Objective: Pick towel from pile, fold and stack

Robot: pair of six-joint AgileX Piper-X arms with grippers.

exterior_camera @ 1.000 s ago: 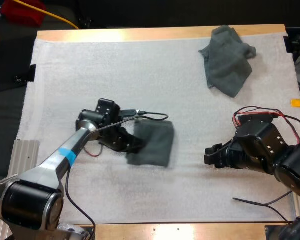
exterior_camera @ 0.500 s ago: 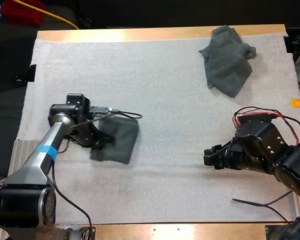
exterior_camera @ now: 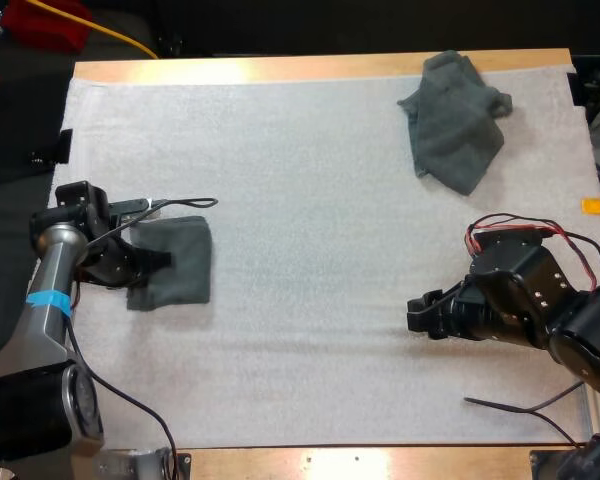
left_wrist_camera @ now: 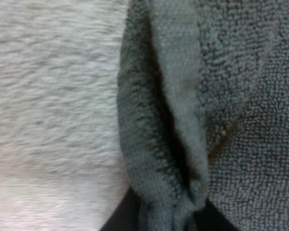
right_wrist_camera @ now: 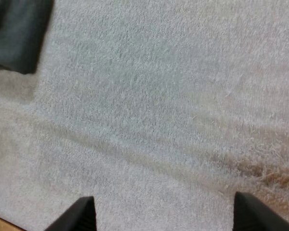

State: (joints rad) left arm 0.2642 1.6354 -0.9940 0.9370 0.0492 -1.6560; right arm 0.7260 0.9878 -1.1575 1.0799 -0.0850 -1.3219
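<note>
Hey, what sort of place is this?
Probably a robotics lab or test bench. A wooden table carries a white mat; a robot's left pincer grips a folded towel, its right pincer hangs open over the mat, and a crumpled towel lies at the far right.

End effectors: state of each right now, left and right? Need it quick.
The left end effector is closed on the edge of the folded towel.
The right end effector is open over the mat, holding nothing.
</note>
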